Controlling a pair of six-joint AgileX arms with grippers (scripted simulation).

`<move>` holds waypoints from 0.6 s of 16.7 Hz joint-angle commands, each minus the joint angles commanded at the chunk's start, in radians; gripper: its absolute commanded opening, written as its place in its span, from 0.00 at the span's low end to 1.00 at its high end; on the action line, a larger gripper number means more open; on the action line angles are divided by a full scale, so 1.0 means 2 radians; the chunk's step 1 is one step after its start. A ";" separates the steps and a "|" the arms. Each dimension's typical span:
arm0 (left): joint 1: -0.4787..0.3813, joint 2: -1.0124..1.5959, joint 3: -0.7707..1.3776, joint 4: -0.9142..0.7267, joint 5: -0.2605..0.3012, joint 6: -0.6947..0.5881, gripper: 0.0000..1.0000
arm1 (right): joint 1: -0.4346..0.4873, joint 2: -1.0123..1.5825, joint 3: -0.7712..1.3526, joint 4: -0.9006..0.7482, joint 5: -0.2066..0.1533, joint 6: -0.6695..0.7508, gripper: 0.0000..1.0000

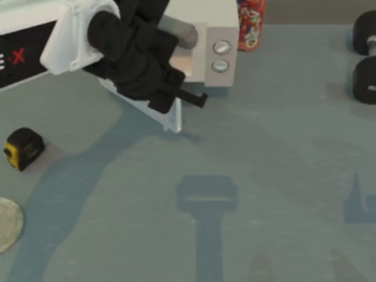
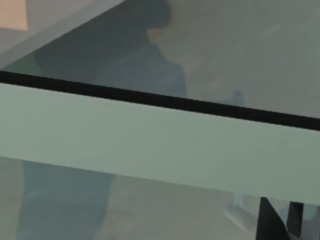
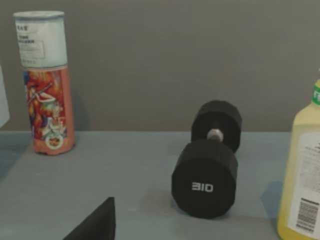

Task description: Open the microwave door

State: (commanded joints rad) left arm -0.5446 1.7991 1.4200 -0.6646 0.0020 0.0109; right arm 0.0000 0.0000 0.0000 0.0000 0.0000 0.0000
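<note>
The white microwave [image 1: 218,26] stands at the back of the table, its two round knobs [image 1: 221,56] facing the front. The microwave door [image 1: 170,117] is swung out to the left and stands apart from the oven, baring the pale cavity [image 1: 189,59]. My left arm reaches over it, and my left gripper [image 1: 197,98] sits at the door's free edge. In the left wrist view the door [image 2: 150,145] fills the frame as a pale band, with dark fingers [image 2: 272,222] showing below it at the lower right. My right gripper [image 3: 95,225] shows only as a dark wedge, away from the microwave.
A red-labelled can [image 1: 251,23] stands just right of the microwave. A black dumbbell [image 1: 367,56] lies at the far right, with a yellow bottle [image 3: 300,175] beside it. A yellow and black tape measure [image 1: 23,148] and a pale round disc [image 1: 6,226] lie at the left.
</note>
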 joint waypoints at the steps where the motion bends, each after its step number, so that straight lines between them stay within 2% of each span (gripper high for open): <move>1: 0.004 -0.006 -0.007 0.001 0.007 0.011 0.00 | 0.000 0.000 0.000 0.000 0.000 0.000 1.00; 4: 0.011 -0.017 -0.019 0.004 0.019 0.031 0.00 | 0.000 0.000 0.000 0.000 0.000 0.000 1.00; 10: 0.011 -0.017 -0.019 0.004 0.019 0.031 0.00 | 0.000 0.000 0.000 0.000 0.000 0.000 1.00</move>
State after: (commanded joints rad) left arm -0.5229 1.7660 1.3818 -0.6570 0.0405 0.0727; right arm 0.0000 0.0000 0.0000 0.0000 0.0000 0.0000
